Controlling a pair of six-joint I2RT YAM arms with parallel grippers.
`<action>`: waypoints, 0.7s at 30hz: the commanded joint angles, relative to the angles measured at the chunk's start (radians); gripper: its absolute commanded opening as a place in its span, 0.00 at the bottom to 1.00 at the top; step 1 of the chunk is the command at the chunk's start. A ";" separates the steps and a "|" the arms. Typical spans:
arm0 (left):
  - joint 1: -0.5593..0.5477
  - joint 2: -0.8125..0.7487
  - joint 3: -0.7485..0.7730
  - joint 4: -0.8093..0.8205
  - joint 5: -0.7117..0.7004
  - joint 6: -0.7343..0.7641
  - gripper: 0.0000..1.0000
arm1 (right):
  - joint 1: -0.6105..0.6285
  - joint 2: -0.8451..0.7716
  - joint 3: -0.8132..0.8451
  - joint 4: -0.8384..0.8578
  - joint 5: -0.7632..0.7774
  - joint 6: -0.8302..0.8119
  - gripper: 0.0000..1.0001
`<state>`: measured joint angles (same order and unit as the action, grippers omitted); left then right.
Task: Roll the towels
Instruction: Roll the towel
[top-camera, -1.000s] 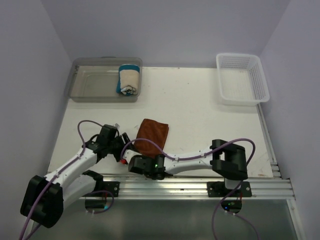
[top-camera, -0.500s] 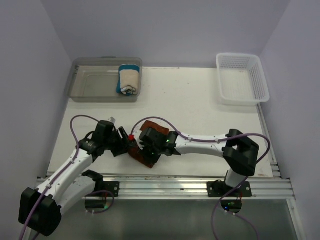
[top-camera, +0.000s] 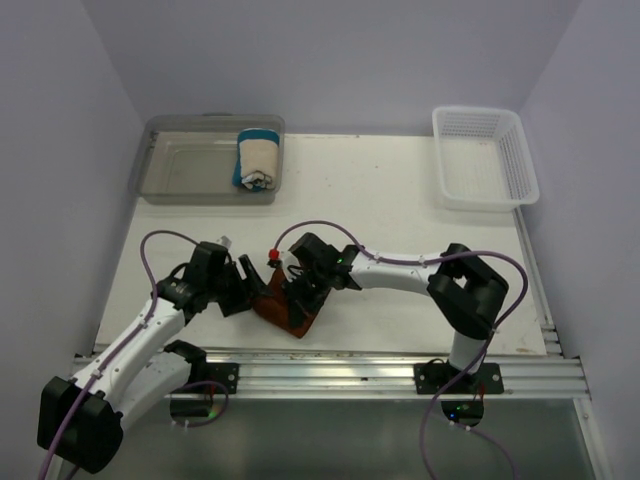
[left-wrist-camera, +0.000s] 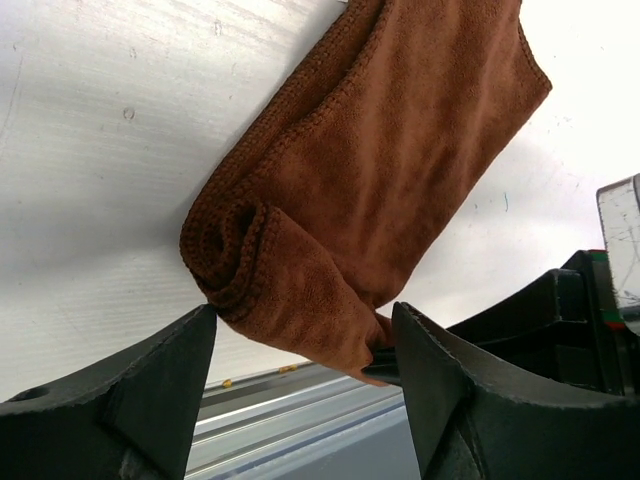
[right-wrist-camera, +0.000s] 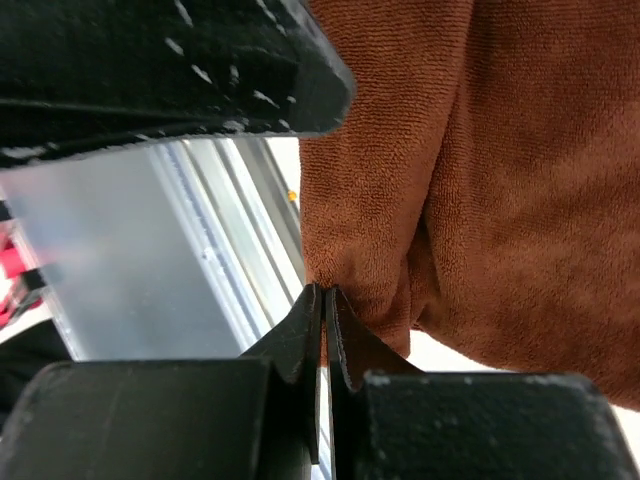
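While left gripper (left-wrist-camera: 305, 322) apart, right gripper (right-wrist-camera: 322, 296) clamped on rust-brown towel (left-wrist-camera: 400, 150) atop white table (top-camera: 400, 200), lilac walls (top-camera: 330, 60).

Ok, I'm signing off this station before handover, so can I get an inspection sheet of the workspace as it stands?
Surface: white table, faint marks; metal rail along the near edge.
Job's things: brown towel partly rolled at its near end, lying between the grippers; cream towel rolled, inside the bin.
Clutter: basket at the far right corner, nothing seen in it.
Grippers: left gripper open, fingers either side of the roll; right gripper shut, seemingly pinching the brown towel's corner.
Cables: purple cables loop above both arms.
Surroundings: plain lilac walls on three sides.
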<state>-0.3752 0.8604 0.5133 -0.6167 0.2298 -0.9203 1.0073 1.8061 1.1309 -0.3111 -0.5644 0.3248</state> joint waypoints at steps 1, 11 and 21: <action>0.005 -0.004 -0.016 0.023 0.032 0.026 0.75 | -0.009 -0.001 0.007 0.043 -0.091 0.036 0.00; 0.005 -0.003 -0.065 0.066 0.057 0.034 0.80 | -0.062 0.019 -0.052 0.128 -0.138 0.120 0.00; 0.007 0.022 -0.117 0.139 0.069 0.009 0.78 | -0.084 0.015 -0.114 0.207 -0.152 0.175 0.00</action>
<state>-0.3752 0.8734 0.4206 -0.5571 0.2695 -0.9058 0.9363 1.8145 1.0355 -0.1589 -0.6830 0.4622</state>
